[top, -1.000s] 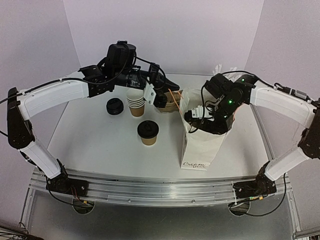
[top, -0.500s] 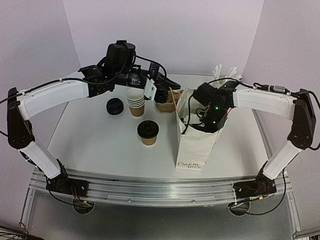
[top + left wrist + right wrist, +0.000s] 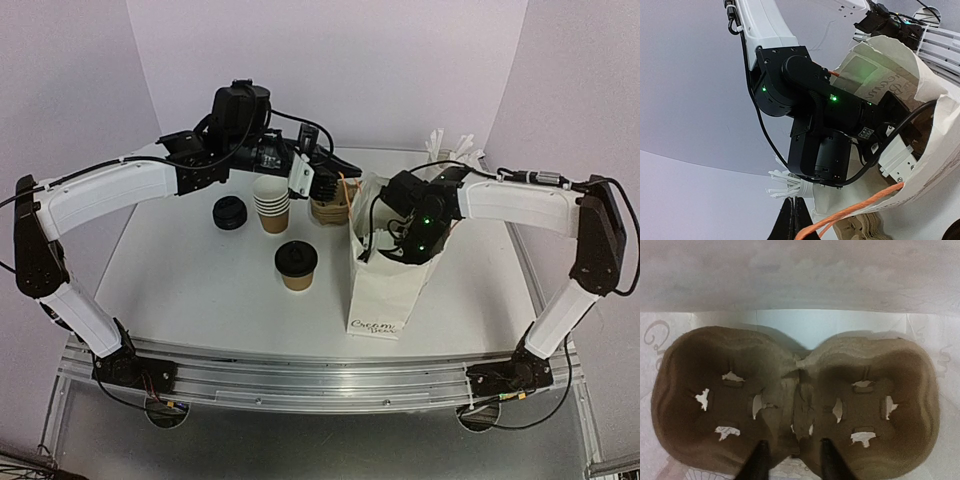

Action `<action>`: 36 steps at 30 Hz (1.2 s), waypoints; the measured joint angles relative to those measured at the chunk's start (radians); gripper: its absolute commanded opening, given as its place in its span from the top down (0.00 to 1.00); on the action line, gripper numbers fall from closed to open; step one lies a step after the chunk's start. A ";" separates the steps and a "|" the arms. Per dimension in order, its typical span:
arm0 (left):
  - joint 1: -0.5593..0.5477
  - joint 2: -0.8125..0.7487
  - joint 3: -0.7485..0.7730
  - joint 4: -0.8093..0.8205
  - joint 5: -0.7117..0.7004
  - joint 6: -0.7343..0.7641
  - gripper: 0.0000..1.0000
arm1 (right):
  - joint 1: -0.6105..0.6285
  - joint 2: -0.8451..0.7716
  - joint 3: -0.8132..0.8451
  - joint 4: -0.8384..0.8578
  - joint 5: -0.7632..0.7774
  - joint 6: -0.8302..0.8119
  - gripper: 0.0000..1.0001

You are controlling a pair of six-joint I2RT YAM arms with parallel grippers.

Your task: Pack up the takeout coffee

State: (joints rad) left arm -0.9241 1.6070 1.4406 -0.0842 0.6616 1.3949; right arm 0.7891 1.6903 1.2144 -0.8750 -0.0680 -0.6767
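Brown with a black lid, the coffee (image 3: 296, 266) stands on the table (image 3: 180, 280) in the top view. It is in front of the cup stack (image 3: 271, 206) and left of the bag (image 3: 385, 290), touching neither. A lid stack (image 3: 229, 213) sits left of the cups. The left gripper (image 3: 322, 184) hangs over a tray stack (image 3: 335, 210) behind the bag, near the orange handle (image 3: 347, 192). The right arm (image 3: 520, 205) bends down into the bag's open mouth, its fingertips hidden there. White stirrers (image 3: 445, 145) stand at the back.

From the left wrist, the left fingers (image 3: 789, 222) form one dark wedge at the bottom edge, pressed together with only a seam between. The handle crosses just beside their tips; whether they pinch it cannot be told. Beyond, the right arm's black wrist reaches into the crumpled bag.

From the right wrist, the view goes down the bag onto a pulp tray (image 3: 730, 390) with two wells, lying on the bottom. The right gripper (image 3: 796, 462) has its jaws apart above the tray's near edge, holding nothing.
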 measured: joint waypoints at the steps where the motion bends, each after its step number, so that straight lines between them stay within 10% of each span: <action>1: 0.000 0.000 -0.002 0.003 0.000 -0.003 1.00 | 0.000 0.002 0.000 0.000 0.004 0.003 0.55; 7: 0.001 -0.002 -0.003 0.007 0.000 -0.015 1.00 | 0.004 0.004 0.015 -0.004 0.014 0.005 0.10; 36: 0.009 -0.043 -0.141 0.044 -0.025 -0.086 1.00 | 0.008 -0.174 0.137 -0.028 0.098 -0.045 0.09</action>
State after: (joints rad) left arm -0.9154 1.5635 1.2998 -0.0399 0.6370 1.3084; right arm 0.7975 1.5164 1.3514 -0.9030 0.0303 -0.7221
